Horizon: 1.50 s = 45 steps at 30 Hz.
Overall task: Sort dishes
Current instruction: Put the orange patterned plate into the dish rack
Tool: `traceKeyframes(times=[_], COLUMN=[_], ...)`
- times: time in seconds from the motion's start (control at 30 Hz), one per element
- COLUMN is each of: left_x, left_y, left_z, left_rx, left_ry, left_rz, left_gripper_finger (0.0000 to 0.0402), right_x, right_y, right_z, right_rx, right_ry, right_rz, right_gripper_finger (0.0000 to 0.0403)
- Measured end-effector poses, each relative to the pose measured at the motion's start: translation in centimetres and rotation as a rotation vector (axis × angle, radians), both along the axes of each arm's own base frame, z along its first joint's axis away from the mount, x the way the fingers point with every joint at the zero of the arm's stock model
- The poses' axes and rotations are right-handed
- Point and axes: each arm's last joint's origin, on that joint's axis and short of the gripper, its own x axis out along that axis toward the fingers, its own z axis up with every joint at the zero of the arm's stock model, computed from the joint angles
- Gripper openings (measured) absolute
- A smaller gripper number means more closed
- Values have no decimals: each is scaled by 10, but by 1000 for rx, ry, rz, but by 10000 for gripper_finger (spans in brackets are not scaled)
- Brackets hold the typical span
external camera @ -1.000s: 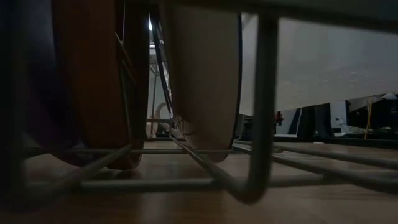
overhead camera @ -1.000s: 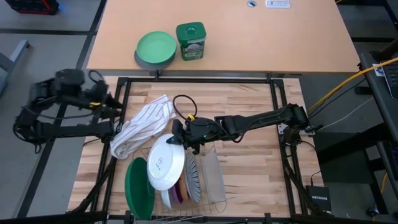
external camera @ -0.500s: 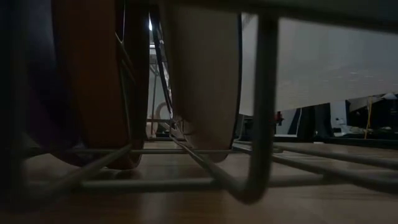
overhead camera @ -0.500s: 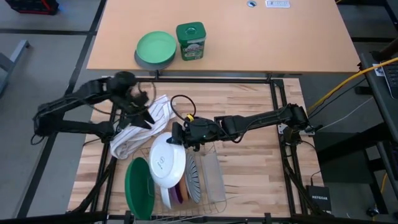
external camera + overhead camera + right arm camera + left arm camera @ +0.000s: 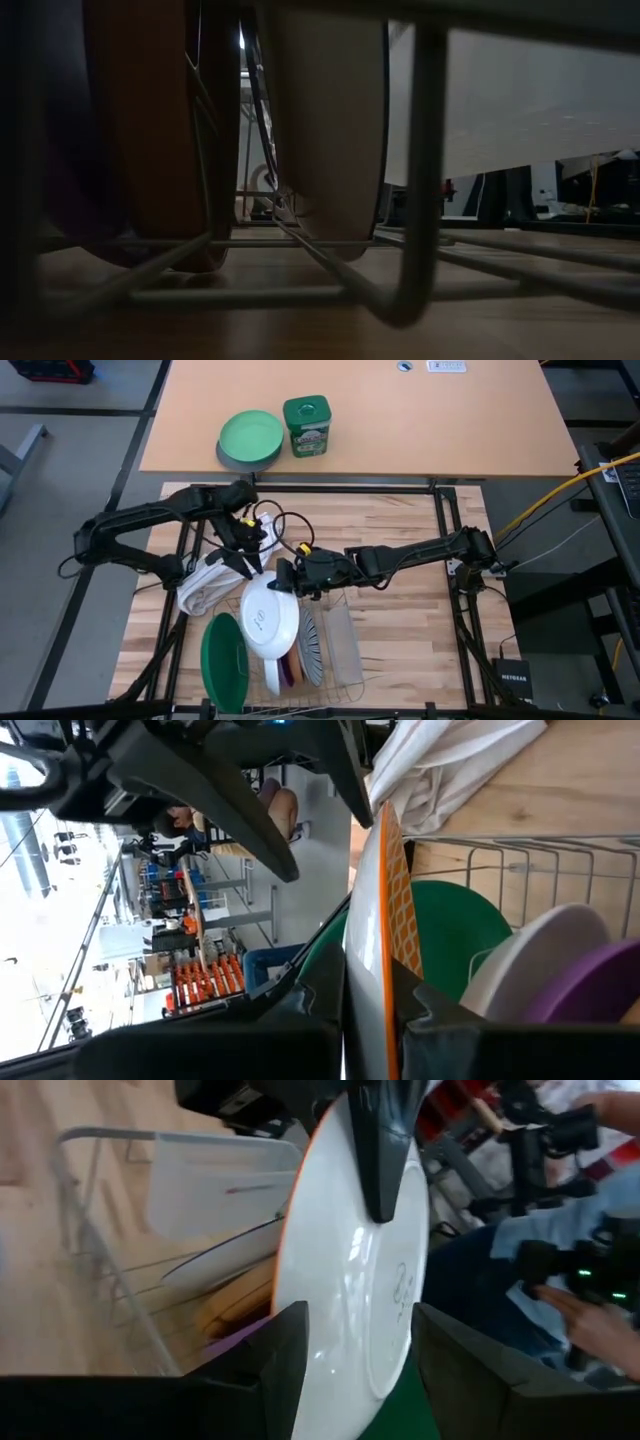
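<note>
Change: left arm has swung in from the bench's left edge; its gripper now sits at 10 o'clock from the white plate, over the striped cloth. Right arm unmoved.
Left gripper: fingers part open, straddling nothing; in its wrist view the white plate's face lies between and beyond them.
Right gripper: pressed together on the white plate's top rim, at the plate's 12 o'clock.
Held plate: tilted over the wire rack; orange pattern shows on its edge in the right wrist view.
Other dishes: green plate at 9 o'clock of the rack; purple plate and striped plate stand on edge in the slots.
Key relation: plate lies at 5 o'clock from the left gripper, its flat face towards that gripper; the right arm already has it, the left is the near free arm.
Judgement: looks like a handover or a two-armed steadying.
</note>
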Motion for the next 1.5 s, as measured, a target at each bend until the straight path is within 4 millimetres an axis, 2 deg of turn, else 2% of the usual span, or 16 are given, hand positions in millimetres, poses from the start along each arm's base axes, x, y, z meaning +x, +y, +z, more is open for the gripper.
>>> traceKeyframes(times=[0.17,0.53,0.67,1.3,1.5], left_x=[4,0,0,0,2], left_y=[6,26,23,21,14], left_z=[-5,1,4,5,6], left_rx=[-24,-35,-107,-167,-201], left_ry=[-3,-55,-92,-94,-84], left_rz=[-5,83,22,-14,-57], left_gripper_finger=[169,169,169,169,169], right_x=[0,-2,-1,2,2], right_y=[0,10,10,8,7], right_z=[0,1,2,12,13], right_rx=[-11,-15,-24,-97,-112], right_ry=[-2,-14,-25,-137,-141], right_rz=[5,30,26,28,8], right_gripper_finger=[17,17,17,17,17])
